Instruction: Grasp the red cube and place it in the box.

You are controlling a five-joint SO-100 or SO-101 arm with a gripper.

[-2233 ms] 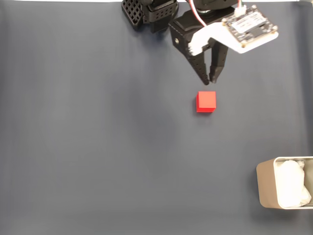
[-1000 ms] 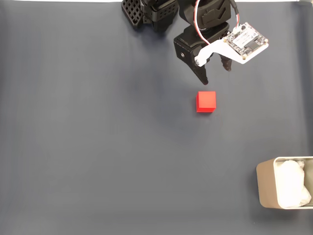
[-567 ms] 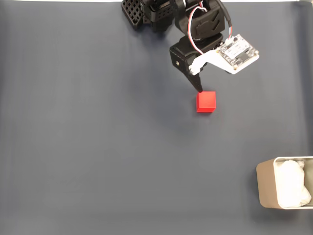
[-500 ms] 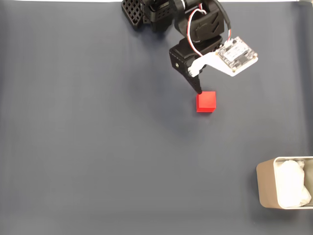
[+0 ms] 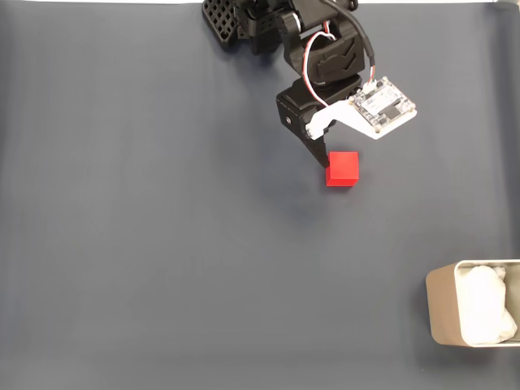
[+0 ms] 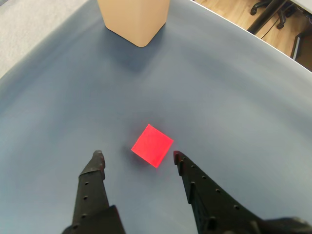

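Tool (image 6: 137, 155) spread wide in the wrist view, both black fingers (image 6: 92, 185) hovering just short of the red cube (image 6: 152, 145), one to each side, neither touching it. Cube flat on the dark blue-grey surface (image 6: 234, 107), turned corner-on between the fingertips. In the fixed view, red cube (image 5: 342, 168) just below the arm's black finger (image 5: 318, 151), tip close to the cube's upper left corner. Box (image 5: 443, 313) well apart at the lower right edge of that view, white lining inside; box (image 6: 132, 18) at the top of the wrist view, beyond the cube.
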